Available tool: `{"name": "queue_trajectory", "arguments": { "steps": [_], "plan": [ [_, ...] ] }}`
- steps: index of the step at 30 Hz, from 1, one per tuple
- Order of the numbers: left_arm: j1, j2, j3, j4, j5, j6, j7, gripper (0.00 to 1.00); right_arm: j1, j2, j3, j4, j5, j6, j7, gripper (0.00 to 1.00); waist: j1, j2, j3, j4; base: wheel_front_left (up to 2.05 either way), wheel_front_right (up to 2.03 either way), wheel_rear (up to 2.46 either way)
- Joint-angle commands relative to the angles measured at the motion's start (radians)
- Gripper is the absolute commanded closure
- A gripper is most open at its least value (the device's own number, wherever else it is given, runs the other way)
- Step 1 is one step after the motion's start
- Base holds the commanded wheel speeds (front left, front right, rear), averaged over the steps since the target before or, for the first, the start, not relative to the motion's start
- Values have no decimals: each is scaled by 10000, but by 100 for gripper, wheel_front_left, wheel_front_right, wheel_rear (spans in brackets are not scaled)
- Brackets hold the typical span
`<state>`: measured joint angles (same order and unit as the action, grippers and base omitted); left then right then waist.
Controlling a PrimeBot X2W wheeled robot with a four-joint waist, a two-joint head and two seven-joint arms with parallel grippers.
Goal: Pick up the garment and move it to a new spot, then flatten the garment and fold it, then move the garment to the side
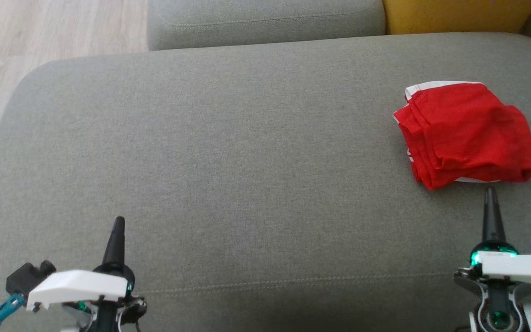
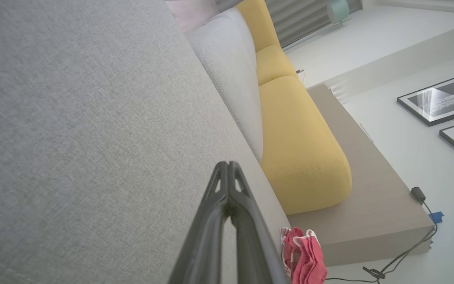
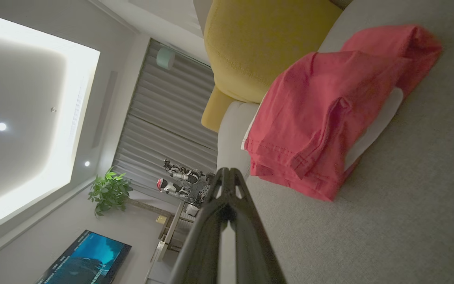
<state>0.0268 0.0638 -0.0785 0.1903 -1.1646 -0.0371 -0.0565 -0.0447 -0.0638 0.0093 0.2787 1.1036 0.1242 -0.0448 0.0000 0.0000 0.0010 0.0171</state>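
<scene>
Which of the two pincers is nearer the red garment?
The right pincer: its shut tip points at the garment, just short of its near edge. The left pincer sits far off across the grey cushion.

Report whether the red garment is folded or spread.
Folded, loosely: the garment lies in a compact stack, layered hems showing in the right wrist view, not spread flat.

White wrist housings [image 1: 79, 287]; dark tapered fingers [image 1: 115, 242]
</scene>
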Motion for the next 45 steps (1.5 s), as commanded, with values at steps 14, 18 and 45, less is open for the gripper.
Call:
{"name": "queue_trajectory", "arguments": {
  "steps": [14, 18, 45],
  "plan": [
    [-783, 173, 682, -21, -1586, -351, 438, 100, -544, -155, -191, -362, 1796, 49, 422, 100, 0, 0, 7, -53, 0, 0, 0],
    [-851, 172, 787, 50, -2001, -427, 557, 100, -551, -152, -278, -362, 2257, 51, 533, 100, 0, 0, 9, -68, 0, 0, 0],
    [-1315, 156, 1520, 529, -4777, -936, 1373, 100, -600, -119, -880, -361, 5343, 65, 1297, 100, 0, 0, 22, -171, 0, 0, 0]
  ]
}}
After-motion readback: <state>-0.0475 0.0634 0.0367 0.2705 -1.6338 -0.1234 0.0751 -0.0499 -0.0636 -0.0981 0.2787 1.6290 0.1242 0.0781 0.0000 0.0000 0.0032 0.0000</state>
